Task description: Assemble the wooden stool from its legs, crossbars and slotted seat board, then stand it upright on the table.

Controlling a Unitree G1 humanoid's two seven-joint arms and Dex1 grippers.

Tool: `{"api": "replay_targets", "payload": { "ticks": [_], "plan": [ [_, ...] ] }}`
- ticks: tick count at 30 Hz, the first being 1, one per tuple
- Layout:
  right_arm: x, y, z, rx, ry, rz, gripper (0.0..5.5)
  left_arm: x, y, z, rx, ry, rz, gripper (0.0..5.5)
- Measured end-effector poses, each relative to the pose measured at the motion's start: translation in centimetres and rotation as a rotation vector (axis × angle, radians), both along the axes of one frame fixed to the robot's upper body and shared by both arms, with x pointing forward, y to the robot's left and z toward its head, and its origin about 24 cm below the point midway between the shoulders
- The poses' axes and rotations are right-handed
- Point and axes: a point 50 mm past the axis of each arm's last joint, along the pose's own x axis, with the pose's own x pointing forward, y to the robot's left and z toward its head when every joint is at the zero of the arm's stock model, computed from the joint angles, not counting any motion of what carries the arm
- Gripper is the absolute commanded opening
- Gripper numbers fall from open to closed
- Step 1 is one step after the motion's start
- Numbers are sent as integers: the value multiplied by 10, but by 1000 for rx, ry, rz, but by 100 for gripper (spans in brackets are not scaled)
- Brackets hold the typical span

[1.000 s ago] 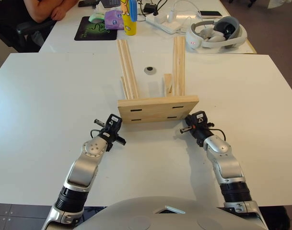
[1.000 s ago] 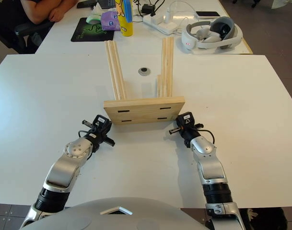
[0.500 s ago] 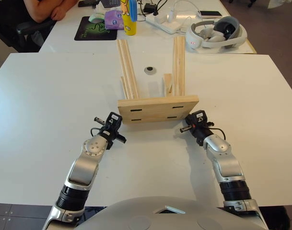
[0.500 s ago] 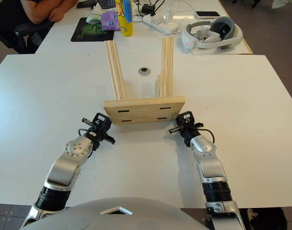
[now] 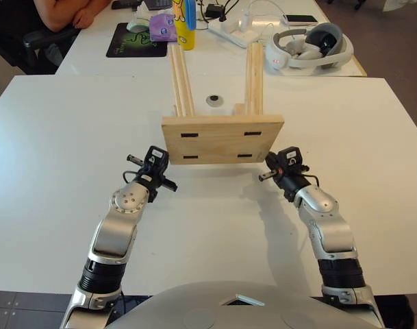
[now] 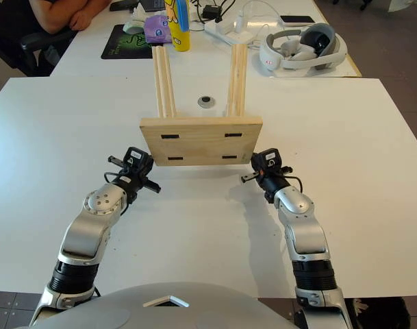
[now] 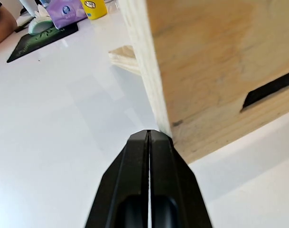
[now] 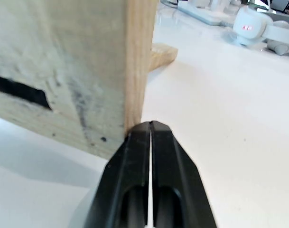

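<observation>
We brace the seat board (image 5: 222,139) at its sides w/ L gripper (image 7: 148,137) & R gripper (image 8: 150,127), both clenched empty; tips may slip, toppling it onto the table (image 5: 71,137).

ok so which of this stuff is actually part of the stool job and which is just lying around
Job: slotted seat board, its legs, left gripper and right gripper, both shut at the board's lower corners.
Lying about: headset, yellow bottle, mouse mat, power strip, purple pack.
</observation>
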Motion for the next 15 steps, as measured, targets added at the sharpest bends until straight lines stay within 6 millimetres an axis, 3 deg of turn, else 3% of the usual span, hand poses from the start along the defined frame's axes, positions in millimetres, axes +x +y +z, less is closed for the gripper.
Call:
{"api": "replay_targets", "payload": {
  "ticks": [8,15],
  "plan": [
    [16,3,28,16,-83,10,3,11,1,20,-29,-59,30,0],
    [23,3,60,28,-169,10,3,25,1,60,-59,-175,38,0]
  ]
}}
